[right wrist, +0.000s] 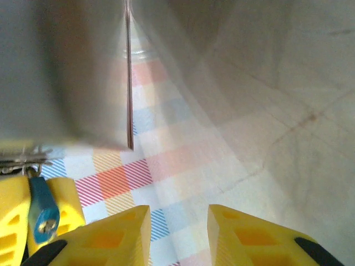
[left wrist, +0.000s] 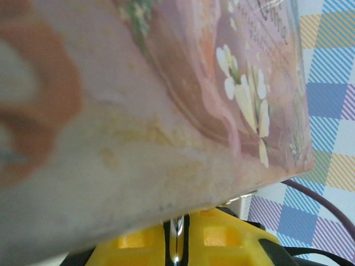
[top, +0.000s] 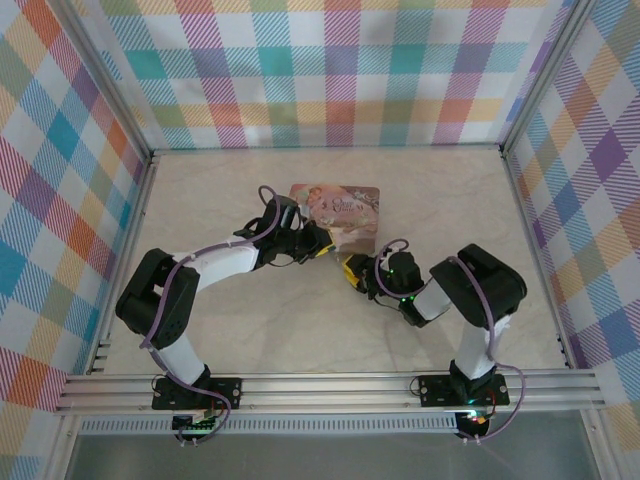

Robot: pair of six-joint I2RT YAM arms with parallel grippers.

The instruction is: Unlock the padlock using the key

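Observation:
My left gripper (top: 320, 242) is at the near edge of the pink picture box (top: 340, 208), whose lid (left wrist: 166, 83) looms very close in the left wrist view. Its yellow jaws (left wrist: 178, 224) are shut on the padlock (left wrist: 177, 244). In the right wrist view the padlock's blue body (right wrist: 43, 213) sits between those jaws, with small metal rings (right wrist: 22, 160) just above it. The padlock is at the box's edge. My right gripper (top: 350, 272) hovers just right of the left one, open (right wrist: 178, 221), with nothing between its fingers.
The box's shadowed side (right wrist: 61, 72) hangs at the upper left of the right wrist view. Plaid walls (top: 330, 70) and aluminium posts (top: 545, 75) close in the beige marbled table (top: 440, 190). A frame rail (top: 330, 385) runs along the near edge.

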